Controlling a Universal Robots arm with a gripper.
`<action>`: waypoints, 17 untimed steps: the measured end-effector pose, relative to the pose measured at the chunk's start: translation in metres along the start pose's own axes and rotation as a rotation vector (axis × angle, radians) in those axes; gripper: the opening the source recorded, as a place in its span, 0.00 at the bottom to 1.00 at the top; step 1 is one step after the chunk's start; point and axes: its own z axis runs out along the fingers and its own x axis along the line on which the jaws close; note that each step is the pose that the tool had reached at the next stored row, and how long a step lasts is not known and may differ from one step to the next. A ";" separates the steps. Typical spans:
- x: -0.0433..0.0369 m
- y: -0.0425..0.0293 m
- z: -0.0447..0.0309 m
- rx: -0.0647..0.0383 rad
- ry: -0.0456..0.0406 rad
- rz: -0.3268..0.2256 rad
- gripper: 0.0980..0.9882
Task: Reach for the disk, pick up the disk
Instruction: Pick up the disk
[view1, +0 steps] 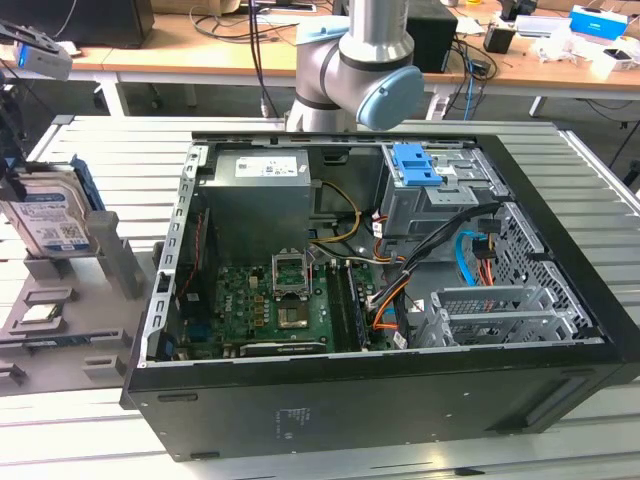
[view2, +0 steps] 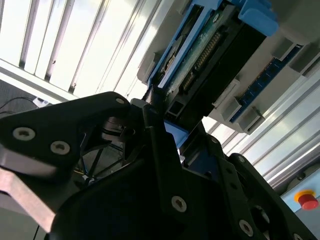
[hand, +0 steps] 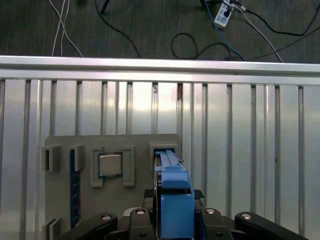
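The disk (view1: 47, 215) stands on edge in a grey holder (view1: 115, 265) at the exterior view's left, its white-and-blue label facing out. The arm (view1: 350, 60) reaches over toward it. In the first wrist view I look down its blue rail (hand: 174, 200). My gripper (hand: 174, 194) straddles it, open, with one dark pad (hand: 149, 193) on each side and a thin gap to the rail. In the second wrist view the disk (view2: 210, 55) shows its connector edge, and one finger (view2: 156, 127) lies close beside it. The disk rests in its slot.
A small square silver chip (hand: 110, 165) sits in the holder (hand: 120, 210) beside the disk. The open black computer case (view1: 400, 400) with its blue latch (view1: 415, 165) fills the slatted metal table (hand: 250, 150). Cables lie on the floor past the table edge (hand: 160, 62).
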 end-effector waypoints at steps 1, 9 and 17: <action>-0.0001 0.0001 -0.0026 0.000 0.0000 0.000 0.30; -0.0002 0.0004 -0.0148 0.000 -0.0001 0.000 0.30; -0.0005 0.0009 -0.0272 0.000 0.0000 0.000 0.30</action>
